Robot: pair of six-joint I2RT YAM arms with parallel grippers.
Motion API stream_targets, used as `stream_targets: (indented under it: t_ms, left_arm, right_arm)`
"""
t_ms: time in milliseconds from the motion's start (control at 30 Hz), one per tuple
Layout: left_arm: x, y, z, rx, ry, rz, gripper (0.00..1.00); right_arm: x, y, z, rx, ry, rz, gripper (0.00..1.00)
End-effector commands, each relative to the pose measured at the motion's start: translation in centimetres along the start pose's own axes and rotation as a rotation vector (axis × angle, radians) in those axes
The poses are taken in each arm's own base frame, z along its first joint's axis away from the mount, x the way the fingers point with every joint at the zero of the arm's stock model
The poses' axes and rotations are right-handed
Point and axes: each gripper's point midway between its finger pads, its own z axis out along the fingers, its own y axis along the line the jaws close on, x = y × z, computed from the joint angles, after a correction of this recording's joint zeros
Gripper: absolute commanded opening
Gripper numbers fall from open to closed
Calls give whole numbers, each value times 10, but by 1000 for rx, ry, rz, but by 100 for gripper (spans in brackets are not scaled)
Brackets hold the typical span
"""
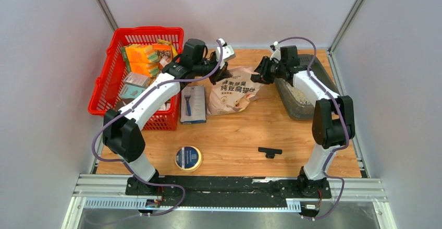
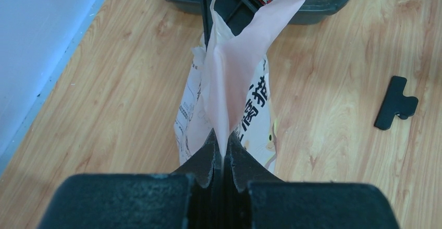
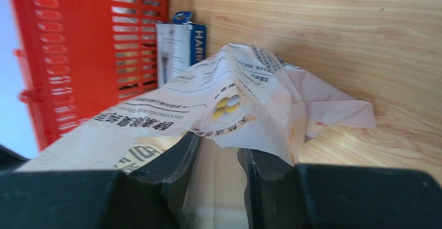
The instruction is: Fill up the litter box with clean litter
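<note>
The pale pink litter bag (image 1: 232, 91) is held up over the wooden table, its mouth end toward the back. My left gripper (image 1: 221, 73) is shut on the bag's thin top edge; in the left wrist view the pink film (image 2: 234, 77) is pinched between my left gripper's (image 2: 222, 148) jaws. My right gripper (image 1: 258, 76) is at the bag's right top corner. In the right wrist view my right gripper's (image 3: 216, 145) jaws stand apart, with the bag's torn edge (image 3: 234, 104) draped over them. The dark grey litter box (image 1: 307, 104) stands at the right back, with some pale litter (image 1: 298, 94) inside.
A red mesh basket (image 1: 107, 91) with several boxes stands at the left. A blue razor pack (image 1: 193, 104) lies between the basket and the bag. A tape roll (image 1: 188, 158) and a black clip (image 1: 269, 152) lie near the front. The litter box rim (image 2: 312, 11) shows beyond the bag.
</note>
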Motion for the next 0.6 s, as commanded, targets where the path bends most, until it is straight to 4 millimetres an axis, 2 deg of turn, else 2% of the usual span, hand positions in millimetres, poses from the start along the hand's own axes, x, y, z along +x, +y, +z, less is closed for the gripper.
stream_targets:
  t_ms: [0, 100, 233, 333, 367, 500, 567]
  left_arm:
    - [-56, 4, -12, -16, -136, 110, 0]
    - [-55, 5, -13, -26, -123, 124, 0]
    - [-56, 7, -17, -32, -102, 155, 0]
    - [-62, 8, -20, -32, -102, 189, 0]
    - [-64, 9, -20, -32, -105, 202, 0]
    - [-80, 11, -25, -39, -113, 294, 0]
    - [-79, 12, -26, -40, -99, 330, 0]
  right_arm:
    - [-2, 48, -10, -254, 71, 192, 0]
    - [-22, 43, -24, -277, 39, 227, 0]
    - [-49, 34, -52, -310, 4, 271, 0]
    - [-53, 32, -68, -336, -2, 277, 0]
    - [-61, 22, -78, -333, -30, 300, 0]
    - [-56, 1, -96, -341, -40, 377, 0]
    - [-60, -8, -107, -353, -60, 407, 0]
